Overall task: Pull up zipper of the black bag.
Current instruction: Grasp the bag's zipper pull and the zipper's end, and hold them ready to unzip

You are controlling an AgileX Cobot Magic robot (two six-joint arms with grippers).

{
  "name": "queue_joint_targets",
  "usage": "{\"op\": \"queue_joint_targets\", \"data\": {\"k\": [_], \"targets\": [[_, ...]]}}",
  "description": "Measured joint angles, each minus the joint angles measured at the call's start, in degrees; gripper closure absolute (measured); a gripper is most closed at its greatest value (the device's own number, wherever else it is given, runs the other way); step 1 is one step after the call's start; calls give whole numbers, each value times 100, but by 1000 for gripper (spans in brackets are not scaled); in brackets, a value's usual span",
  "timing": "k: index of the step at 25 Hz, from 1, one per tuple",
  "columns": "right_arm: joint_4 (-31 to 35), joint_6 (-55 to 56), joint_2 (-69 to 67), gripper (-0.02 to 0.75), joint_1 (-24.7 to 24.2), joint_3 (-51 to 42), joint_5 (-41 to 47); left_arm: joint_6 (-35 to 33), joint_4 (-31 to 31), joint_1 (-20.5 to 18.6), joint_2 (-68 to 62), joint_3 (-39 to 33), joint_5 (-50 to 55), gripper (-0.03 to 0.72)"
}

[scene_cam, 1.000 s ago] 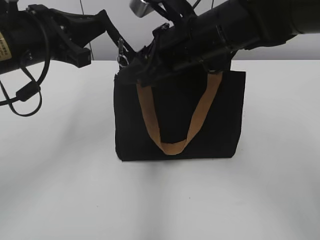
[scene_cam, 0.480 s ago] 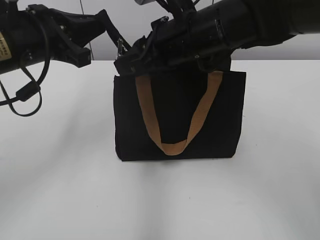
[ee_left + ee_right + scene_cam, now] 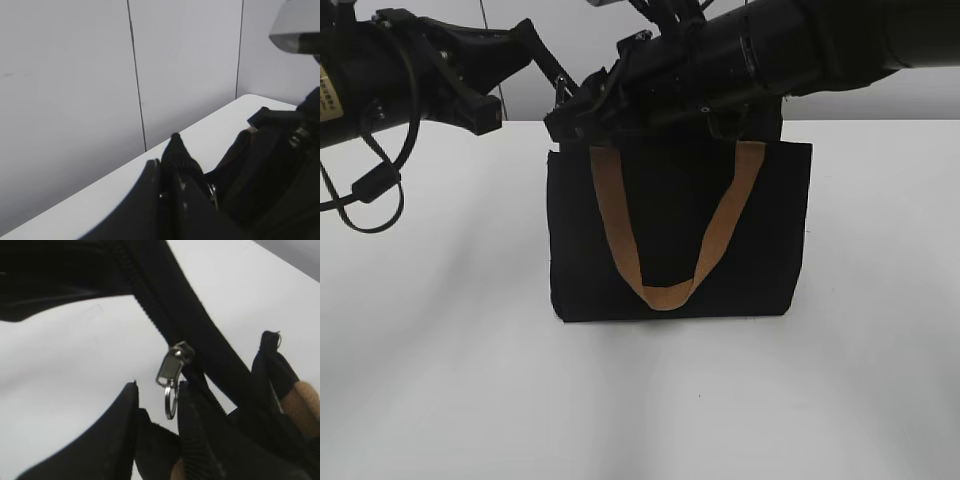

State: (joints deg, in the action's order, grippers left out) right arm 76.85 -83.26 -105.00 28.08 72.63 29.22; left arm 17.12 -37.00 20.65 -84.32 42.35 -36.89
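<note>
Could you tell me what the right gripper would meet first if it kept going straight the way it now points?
Most likely the zipper: its ring hangs between the right gripper fingers, slider just ahead.

The bag (image 3: 760,230) is matt black cloth with woven tan handles (image 3: 665,292); the zipper (image 3: 172,367) is shiny silver metal.

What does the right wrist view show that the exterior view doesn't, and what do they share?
Only the right wrist view shows the zipper close up: its silver slider on the black track, with the ring pull hanging between the right gripper fingers, which stand slightly apart around it. Whether they touch the ring is unclear.

Only the exterior view shows the whole black bag standing upright on the white table, its tan handle drooping down the front, and the left gripper at the bag's top left corner.

Both show the bag's black fabric, tan webbing and white tabletop.
</note>
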Motion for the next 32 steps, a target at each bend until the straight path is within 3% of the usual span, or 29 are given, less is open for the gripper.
{"op": "queue_joint_targets", "data": {"k": [5, 11, 17, 32], "targets": [[10, 0, 0, 534, 0, 52, -7, 2, 0, 0, 0, 0, 0, 680], [-159, 6, 0, 738, 0, 63, -7, 2, 0, 0, 0, 0, 0, 680], [-698, 562, 0, 739, 0, 63, 177, 2, 0, 0, 0, 0, 150, 680], [-1311, 1341, 404, 739, 0, 68, 335, 2, 23, 0, 0, 0, 2144, 680]]}}
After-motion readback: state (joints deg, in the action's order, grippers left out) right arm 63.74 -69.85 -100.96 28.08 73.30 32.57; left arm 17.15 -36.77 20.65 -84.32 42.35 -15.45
